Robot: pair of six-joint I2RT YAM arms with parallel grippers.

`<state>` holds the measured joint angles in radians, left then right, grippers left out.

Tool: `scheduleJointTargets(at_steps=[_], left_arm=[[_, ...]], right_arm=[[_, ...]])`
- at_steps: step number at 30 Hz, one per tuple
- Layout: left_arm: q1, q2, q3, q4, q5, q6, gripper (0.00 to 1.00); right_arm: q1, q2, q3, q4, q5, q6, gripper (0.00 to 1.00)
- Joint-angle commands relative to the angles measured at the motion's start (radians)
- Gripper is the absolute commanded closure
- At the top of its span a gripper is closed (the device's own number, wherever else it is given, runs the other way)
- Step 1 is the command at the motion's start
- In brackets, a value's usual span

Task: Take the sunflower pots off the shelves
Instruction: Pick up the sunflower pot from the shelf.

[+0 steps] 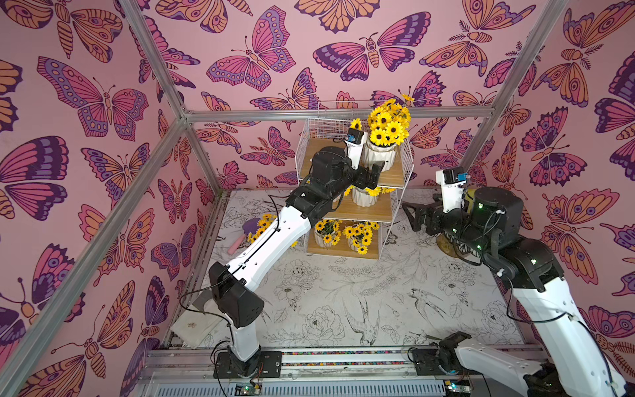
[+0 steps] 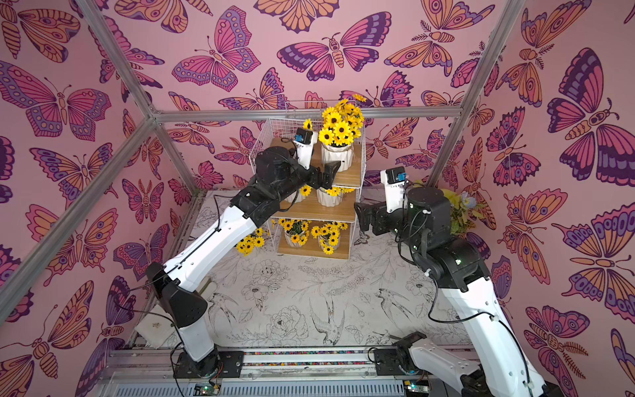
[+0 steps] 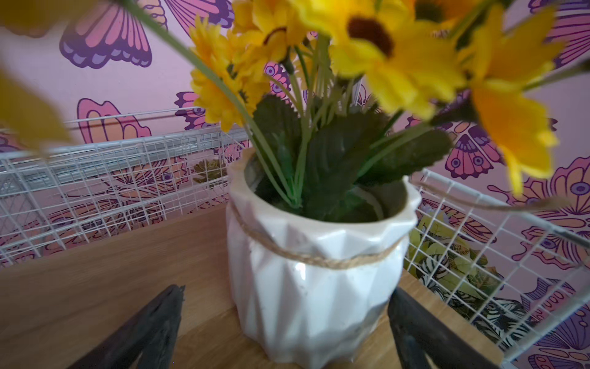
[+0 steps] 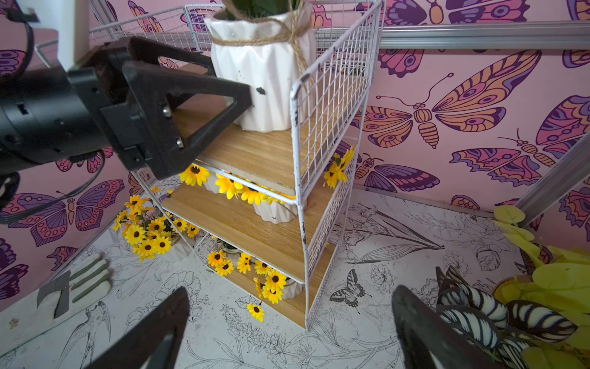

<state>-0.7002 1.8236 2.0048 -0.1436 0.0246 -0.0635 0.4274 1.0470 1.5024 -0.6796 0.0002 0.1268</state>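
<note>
The table (image 1: 343, 292), printed with line-drawn birds and flowers, lies beneath both pincers. The shelves (image 1: 376, 214) stand at its far side. The left pincer (image 3: 287, 289) reaches in over their top board, while the right pincer (image 4: 291, 289) points at their wire side from near by, not touching. A plant with striped leaves (image 4: 479, 306) sits just beside the right pincer, on the side away from the shelves.

The left pincer's jaws are spread, one on each side of the lower body of the top pot (image 1: 379, 156), which stands upright on the top board. In the left wrist view one finger (image 3: 412, 319) is close against the pot's wall and the other (image 3: 153, 322) stands clear of it, so the pot is not clamped. The right pincer's jaws are wide apart and hold nothing, above bare table.

Directly below the left pincer, the middle board carries one pot (image 4: 274, 214) and a second pot (image 4: 211, 188), half hidden behind flowers. Lower still, the bottom board holds a left pot (image 1: 320, 241) and a right pot (image 1: 351, 240). The sixth pot (image 4: 147, 234) stands on the table outside the shelves, well below the left pincer.
</note>
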Motion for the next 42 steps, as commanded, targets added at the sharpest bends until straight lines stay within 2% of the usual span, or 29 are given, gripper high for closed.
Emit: scheduleJointTargets(at_steps=[1, 15, 42], left_arm=[[0.013, 0.038, 0.023, 0.018, 0.034, -0.01, 0.0], [0.029, 0.129, 0.115, 0.032, 0.161, -0.057, 0.0], [0.038, 0.31, 0.333, -0.038, 0.209, -0.015, 0.0]], right_arm=[[0.007, 0.004, -0.017, 0.031, 0.008, 0.006, 0.01], [0.008, 0.01, -0.042, 0.04, 0.001, 0.007, 0.01], [0.016, 0.018, -0.066, 0.063, -0.02, 0.02, 0.01]])
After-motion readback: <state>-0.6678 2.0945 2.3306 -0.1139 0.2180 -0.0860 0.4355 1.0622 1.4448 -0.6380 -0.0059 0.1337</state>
